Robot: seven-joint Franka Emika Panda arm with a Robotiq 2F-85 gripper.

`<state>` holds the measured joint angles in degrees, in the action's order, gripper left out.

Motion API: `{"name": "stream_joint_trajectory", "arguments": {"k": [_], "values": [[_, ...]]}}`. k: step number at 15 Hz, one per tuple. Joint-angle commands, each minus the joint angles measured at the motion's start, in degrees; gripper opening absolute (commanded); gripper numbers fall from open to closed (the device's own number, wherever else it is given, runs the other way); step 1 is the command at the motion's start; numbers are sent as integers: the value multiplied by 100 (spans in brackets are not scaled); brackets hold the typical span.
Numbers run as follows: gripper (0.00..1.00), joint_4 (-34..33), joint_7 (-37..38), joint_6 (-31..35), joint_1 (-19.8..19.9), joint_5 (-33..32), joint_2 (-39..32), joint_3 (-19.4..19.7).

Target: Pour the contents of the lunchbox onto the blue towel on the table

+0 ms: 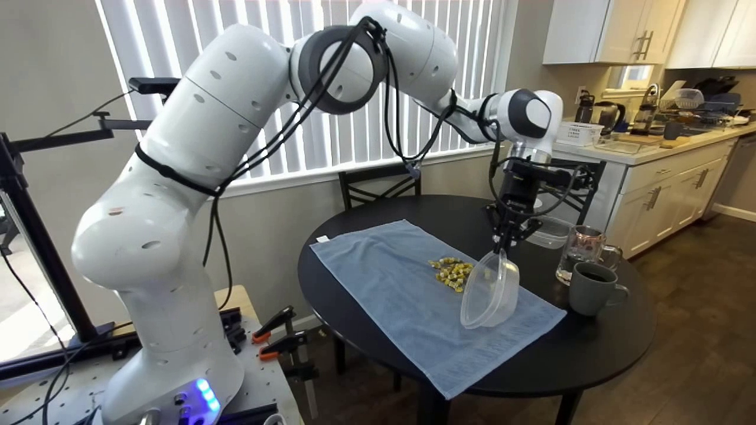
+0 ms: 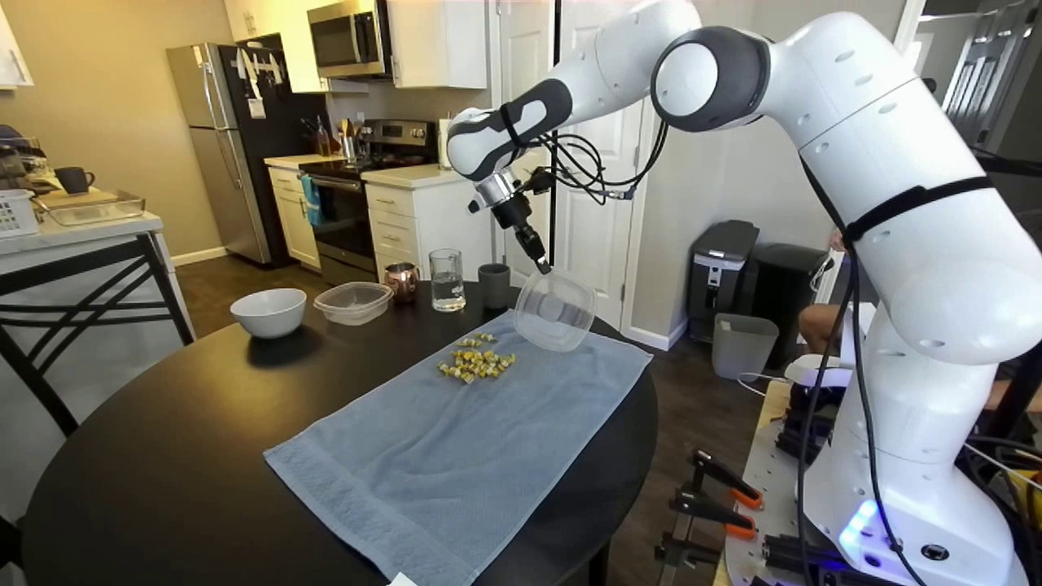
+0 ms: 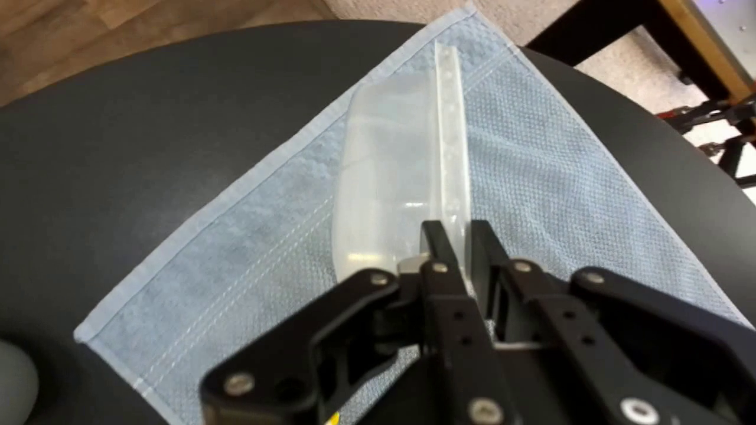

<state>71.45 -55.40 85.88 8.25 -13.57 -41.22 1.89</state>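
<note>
The lunchbox (image 1: 493, 298) is see-through and tipped onto its side, its open face turned toward the yellow bits. It looks empty in an exterior view (image 2: 556, 313). My gripper (image 1: 502, 247) points down and is shut on its rim, holding it over the blue towel (image 1: 378, 271). In the wrist view the fingertips (image 3: 456, 229) pinch the rim from both sides of the lunchbox (image 3: 390, 159). The contents (image 2: 479, 364), yellow bits, lie in a loose heap on the towel beside the lunchbox, also in an exterior view (image 1: 453, 273). The towel lies on the dark round table (image 2: 163, 439).
A dark grey cup (image 1: 592, 289), a glass with clear liquid (image 2: 448, 283) and a copper mug (image 2: 402, 282) stand near the lunchbox. Another clear container (image 2: 354, 303) and a white bowl (image 2: 269, 312) stand farther along the table. Chairs stand around it.
</note>
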Motion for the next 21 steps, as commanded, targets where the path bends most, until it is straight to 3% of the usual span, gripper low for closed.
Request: {"name": "stream_joint_trajectory", "arguments": {"k": [1,6,15,17,18,19,21], "values": [[5,-1087,-236,-1020,472,728,-617,-136],[5,-2141,-36,-2130,895,1727,-1150,-315],[5,-3345,127,-3653,1176,2817,-2137,-677],[20,-3409,233,-3707,1160,2985,-2283,-649],[14,-3454,289,-3671,1150,3035,-2349,-632],[32,-3499,328,-3668,1146,3080,-2405,-625],[47,-3579,409,-3646,1140,3157,-2489,-615]]}}
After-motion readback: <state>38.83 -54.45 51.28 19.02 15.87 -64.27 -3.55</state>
